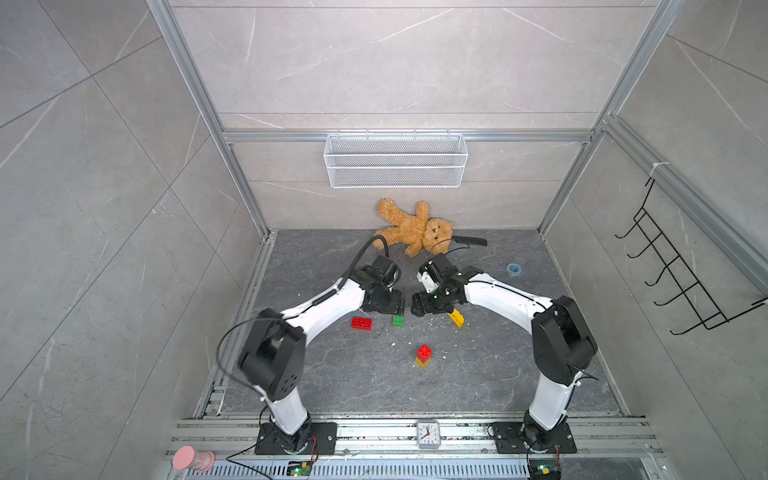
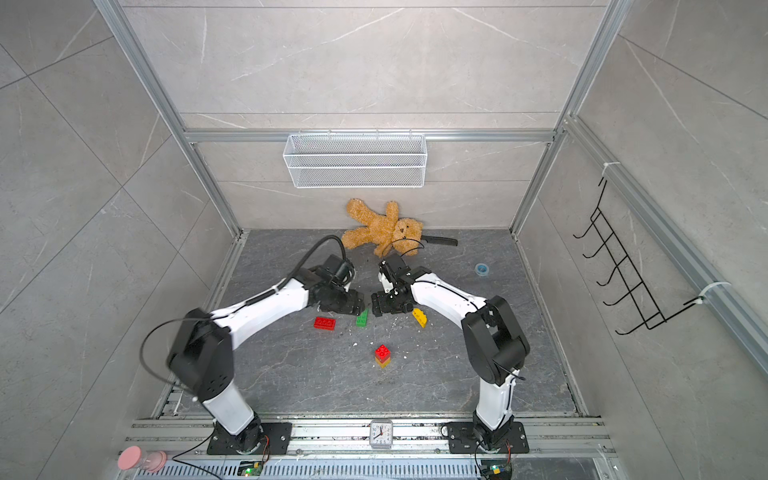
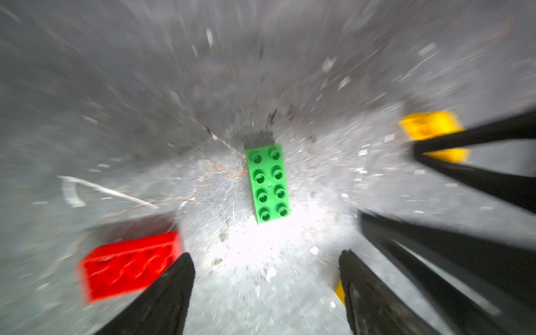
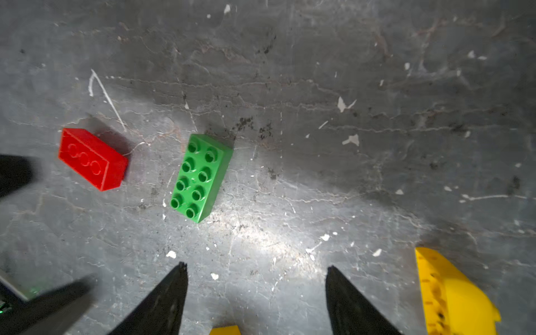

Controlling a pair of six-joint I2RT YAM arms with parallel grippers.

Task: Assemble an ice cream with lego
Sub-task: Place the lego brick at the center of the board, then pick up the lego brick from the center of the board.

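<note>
Counted near frame centre in a top view: two red, a loose red brick (image 1: 361,323) and a red top brick (image 1: 424,352) stacked on one yellow base brick (image 1: 422,363); one green brick (image 1: 398,321); one rounded yellow brick (image 1: 456,318); five in all. Two arms: left arm (image 1: 328,305), right arm (image 1: 503,295). One each: bear (image 1: 409,227), basket (image 1: 395,160), clock (image 1: 428,433), hook rack (image 1: 681,272), blue ring (image 1: 513,269), black tool (image 1: 471,240), and a pink object (image 1: 191,458) at lower left.

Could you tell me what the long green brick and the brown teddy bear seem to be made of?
The long green studded brick looks like hard moulded plastic, smooth and slightly glossy: crisp edges, sheen on its studs. The brown teddy bear looks like soft plush fabric, matt and fuzzy in outline; its filling is hidden.
</note>
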